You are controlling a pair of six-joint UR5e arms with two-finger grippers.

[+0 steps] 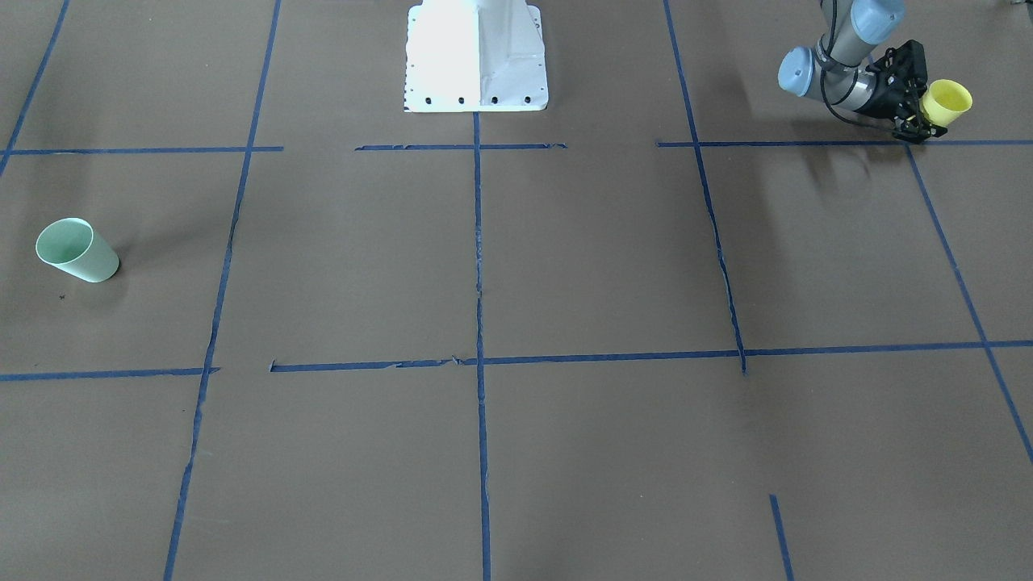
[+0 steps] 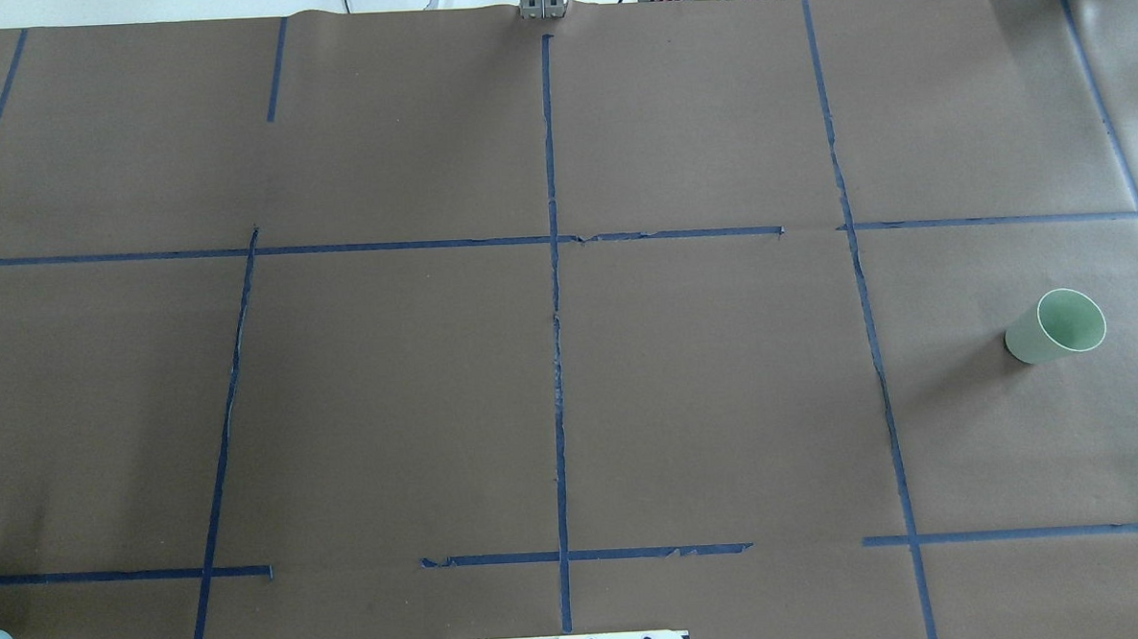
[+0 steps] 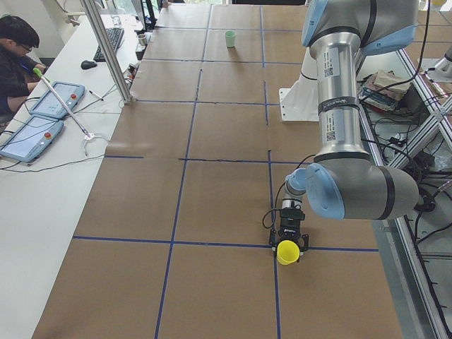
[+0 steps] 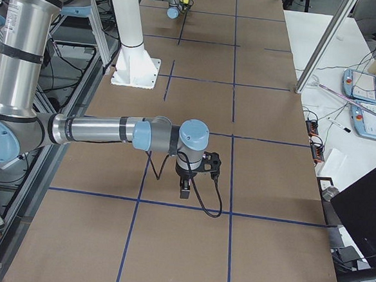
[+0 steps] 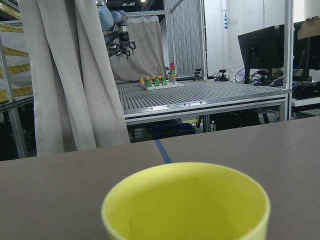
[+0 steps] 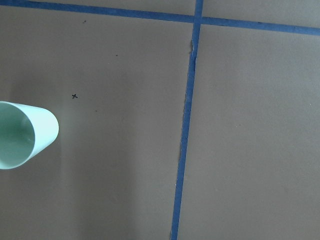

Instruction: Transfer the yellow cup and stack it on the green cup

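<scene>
The yellow cup (image 1: 947, 100) is between the fingers of my left gripper (image 1: 928, 113), which is closing on it from the side low over the table's corner by the robot's left. The cup also shows in the exterior left view (image 3: 287, 252), and it fills the bottom of the left wrist view (image 5: 186, 202). The green cup (image 1: 77, 251) stands alone at the table's other end (image 2: 1055, 325), with nothing holding it. It sits at the left edge of the right wrist view (image 6: 22, 135). My right gripper (image 4: 185, 193) shows only in the exterior right view, and it is open.
The white robot base (image 1: 476, 56) stands at the middle of the robot's edge of the table. Blue tape lines (image 2: 556, 339) divide the brown surface into squares. A person (image 3: 18, 49) sits at a side bench with tablets (image 3: 32, 138) and a metal post (image 3: 106, 49).
</scene>
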